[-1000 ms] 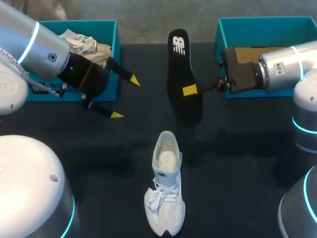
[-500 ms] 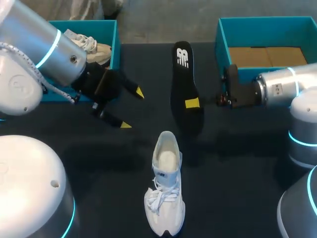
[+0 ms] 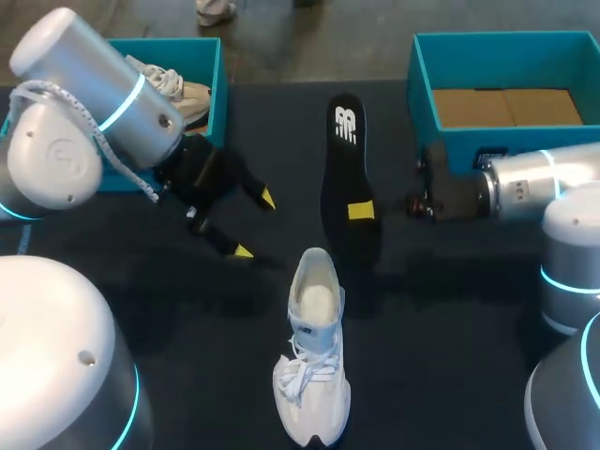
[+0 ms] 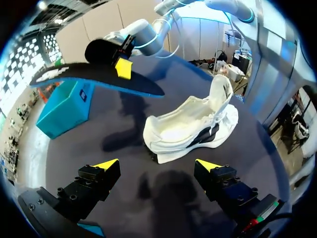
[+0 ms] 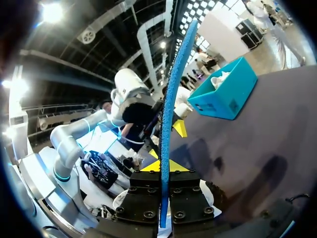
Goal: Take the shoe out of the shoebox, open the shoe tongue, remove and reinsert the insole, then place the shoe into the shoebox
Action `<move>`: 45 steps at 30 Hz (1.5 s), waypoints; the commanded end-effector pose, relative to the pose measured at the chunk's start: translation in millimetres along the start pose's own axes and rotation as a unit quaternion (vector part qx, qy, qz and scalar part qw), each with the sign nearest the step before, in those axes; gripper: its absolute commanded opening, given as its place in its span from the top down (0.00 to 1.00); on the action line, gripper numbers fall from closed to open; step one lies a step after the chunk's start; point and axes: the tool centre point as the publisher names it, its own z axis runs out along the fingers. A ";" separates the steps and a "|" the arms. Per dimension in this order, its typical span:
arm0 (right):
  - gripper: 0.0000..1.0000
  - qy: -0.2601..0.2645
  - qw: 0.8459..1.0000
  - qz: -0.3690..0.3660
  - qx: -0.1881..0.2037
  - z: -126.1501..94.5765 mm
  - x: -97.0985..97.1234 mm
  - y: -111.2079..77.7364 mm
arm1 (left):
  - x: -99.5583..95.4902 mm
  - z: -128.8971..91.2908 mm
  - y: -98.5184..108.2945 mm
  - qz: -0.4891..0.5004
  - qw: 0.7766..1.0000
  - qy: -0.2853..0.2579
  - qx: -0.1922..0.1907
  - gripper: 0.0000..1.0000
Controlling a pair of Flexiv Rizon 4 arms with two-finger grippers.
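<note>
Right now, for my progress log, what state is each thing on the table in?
White lace-up shoe: upright on table, insole out.
Black foam insole: lifted off table, clamped.
Right tool: shut on insole.
Left tool: open, empty.
Right teal shoebox: open, nothing seen inside.
Left teal shoebox: open, holds beige shoe.

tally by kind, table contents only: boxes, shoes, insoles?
Shoeboxes: 2 (left shoebox, right shoebox)
Shoes: 2 (white shoe on the table, second shoe in the left shoebox)
Insoles: 1 (insole, held by the right end effector)
Total: 5
</note>
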 end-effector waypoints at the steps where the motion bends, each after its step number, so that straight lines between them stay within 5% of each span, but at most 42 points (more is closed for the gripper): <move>1: 1.00 0.000 1.000 0.002 -0.001 7.7 -4.9 -4.5 | -4.8 8.5 1.6 -0.005 1.000 0.017 -0.007 0.00; 6: 1.00 0.004 1.000 0.015 -0.014 13.5 -10.5 -12.8 | -1.3 13.8 4.9 -0.016 0.998 0.047 -0.036 0.00; 20: 1.00 0.004 1.000 0.015 -0.014 13.5 -10.5 -12.8 | -1.3 13.8 4.9 -0.016 0.998 0.047 -0.036 0.00; 45: 1.00 -0.012 0.998 -0.033 -0.052 29.0 -5.0 -27.9 | 22.3 57.2 23.2 -0.041 0.995 0.080 -0.037 0.00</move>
